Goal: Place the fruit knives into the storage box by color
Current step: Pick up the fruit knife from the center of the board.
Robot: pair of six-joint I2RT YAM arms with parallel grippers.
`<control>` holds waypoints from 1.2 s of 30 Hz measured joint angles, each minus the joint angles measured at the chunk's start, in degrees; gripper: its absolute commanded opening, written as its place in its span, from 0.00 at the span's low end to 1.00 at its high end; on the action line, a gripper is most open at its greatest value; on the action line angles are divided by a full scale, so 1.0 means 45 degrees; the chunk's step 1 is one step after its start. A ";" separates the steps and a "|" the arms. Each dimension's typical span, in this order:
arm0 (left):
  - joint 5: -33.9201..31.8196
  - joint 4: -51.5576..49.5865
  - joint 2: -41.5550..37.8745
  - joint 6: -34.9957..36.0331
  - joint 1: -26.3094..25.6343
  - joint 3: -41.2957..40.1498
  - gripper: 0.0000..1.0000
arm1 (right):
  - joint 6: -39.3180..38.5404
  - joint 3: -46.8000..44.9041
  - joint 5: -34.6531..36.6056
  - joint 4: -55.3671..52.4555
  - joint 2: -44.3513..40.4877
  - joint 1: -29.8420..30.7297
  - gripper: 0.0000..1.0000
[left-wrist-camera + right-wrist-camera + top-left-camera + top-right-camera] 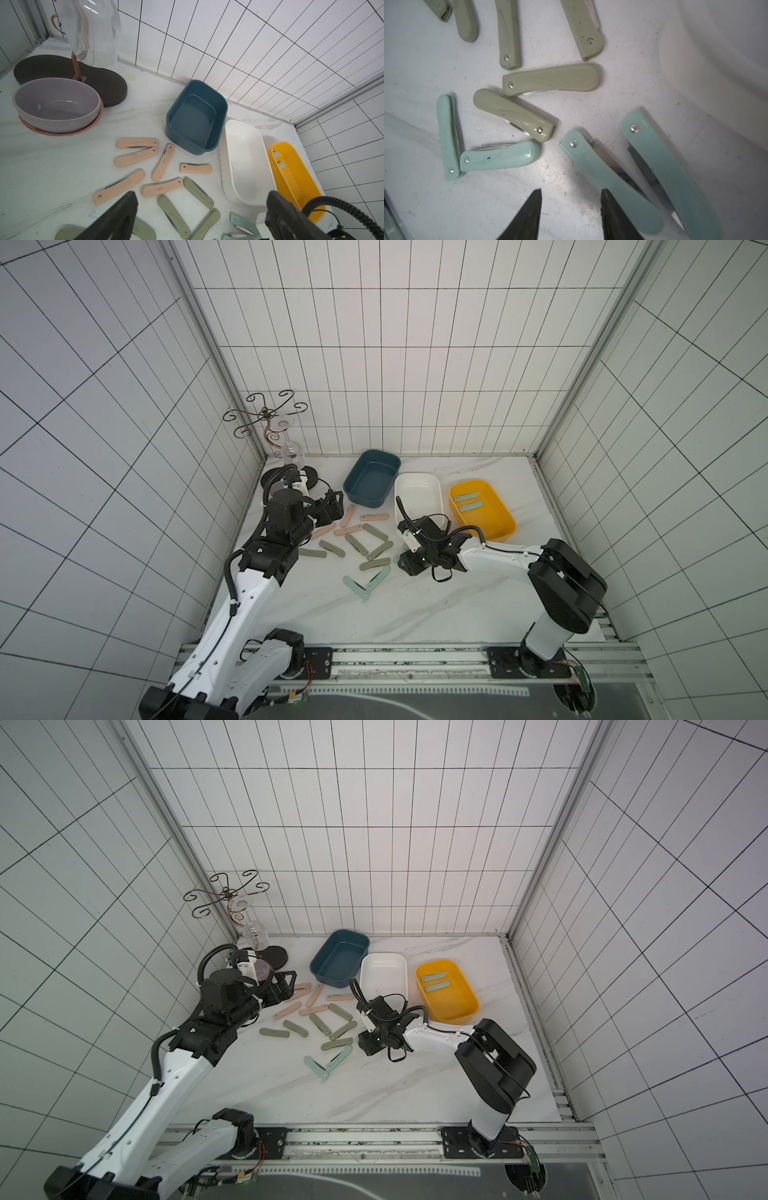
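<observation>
Mint knife (602,172) lies partly hidden behind right fingers (614,220).

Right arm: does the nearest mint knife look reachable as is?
Likely yes. The right gripper hangs open right at the mint knife, with bare table on one side. A second mint knife lies close along its other side, so it might get nudged.

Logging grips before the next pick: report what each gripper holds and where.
Nothing held: left gripper open, empty; right gripper open, empty, beside a mint knife.
</observation>
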 measured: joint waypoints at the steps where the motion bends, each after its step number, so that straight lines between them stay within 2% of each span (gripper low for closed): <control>1: 0.0000 0.0005 0.0000 0.0000 0.0000 0.0000 0.97 | -0.0015 0.0019 0.0097 -0.0005 -0.0005 0.0000 0.49; 21: 0.0005 0.0029 0.0000 0.0000 0.0000 -0.0005 0.97 | -0.0661 0.0141 0.0792 -0.0194 0.0733 -0.0743 0.49; 36: 0.0005 0.0034 -0.0049 -0.0024 0.0000 -0.0058 0.97 | -0.0685 0.0141 -0.0345 -0.0398 0.0729 -0.0219 0.49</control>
